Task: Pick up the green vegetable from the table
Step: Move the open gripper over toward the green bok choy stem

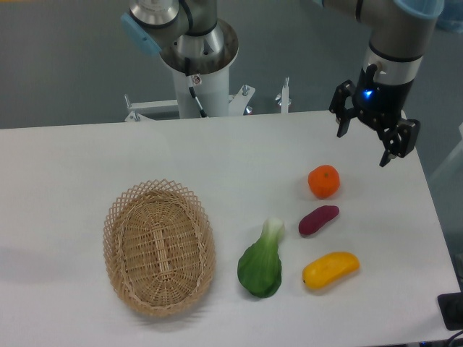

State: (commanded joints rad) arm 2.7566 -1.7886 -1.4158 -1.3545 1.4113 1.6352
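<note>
The green vegetable (262, 261) lies flat on the white table (87, 159), front centre-right, its pale stem pointing away and its broad glossy leaf toward the front edge. My gripper (363, 148) hangs open above the table's far right corner, well up and to the right of the vegetable. Nothing sits between its two black fingers (391, 152).
A woven wicker basket (159, 246) stands left of the vegetable, a short gap between them. To the vegetable's right lie a purple oblong piece (318, 220), a yellow mango-shaped piece (330, 270) and an orange fruit (323, 181). The arm's base post (197, 79) rises behind the table.
</note>
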